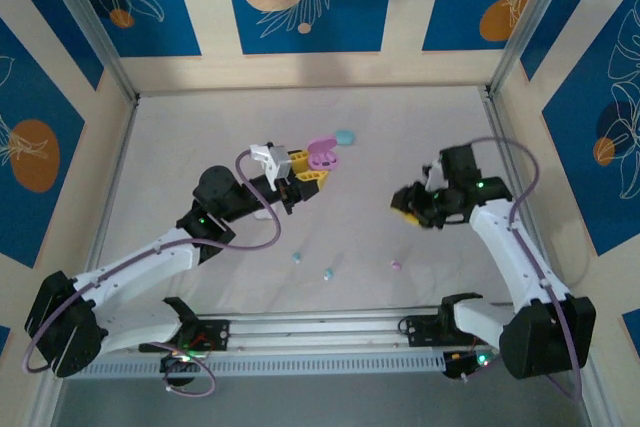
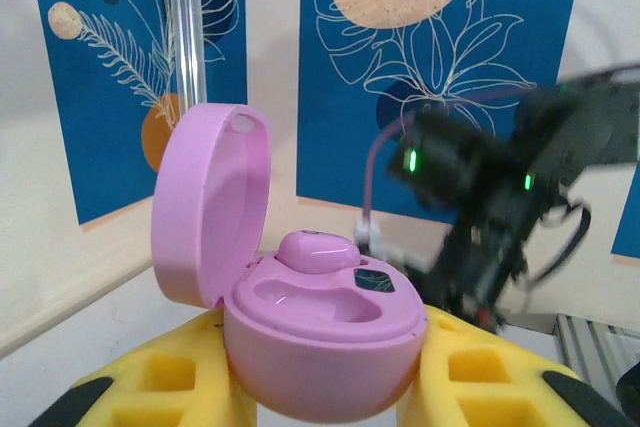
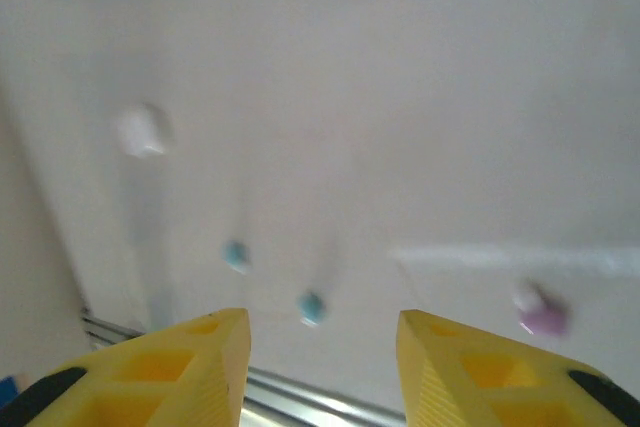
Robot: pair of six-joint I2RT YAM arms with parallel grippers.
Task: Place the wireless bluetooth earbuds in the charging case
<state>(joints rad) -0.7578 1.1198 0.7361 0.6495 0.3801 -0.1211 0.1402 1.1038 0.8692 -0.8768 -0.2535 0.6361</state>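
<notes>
My left gripper (image 1: 312, 173) is shut on an open pink charging case (image 1: 323, 155), held above the table. In the left wrist view the case (image 2: 320, 347) sits between the yellow fingers (image 2: 150, 382) with its lid (image 2: 208, 209) tipped back. One pink earbud (image 2: 318, 250) is seated in the far slot; the near slot (image 2: 320, 299) is empty. A second pink earbud (image 1: 396, 266) and two light blue earbuds (image 1: 297, 258) (image 1: 328, 273) lie on the table. My right gripper (image 1: 405, 207) hangs open and empty above them (image 3: 320, 367), with the pink earbud (image 3: 541, 315) closer to the table's near edge.
A light blue case (image 1: 345, 136) lies just behind the pink one. A blurred white blob (image 3: 142, 132), which I cannot identify, lies on the table farther off. A metal rail (image 1: 320, 332) runs along the near edge. Patterned walls enclose the table.
</notes>
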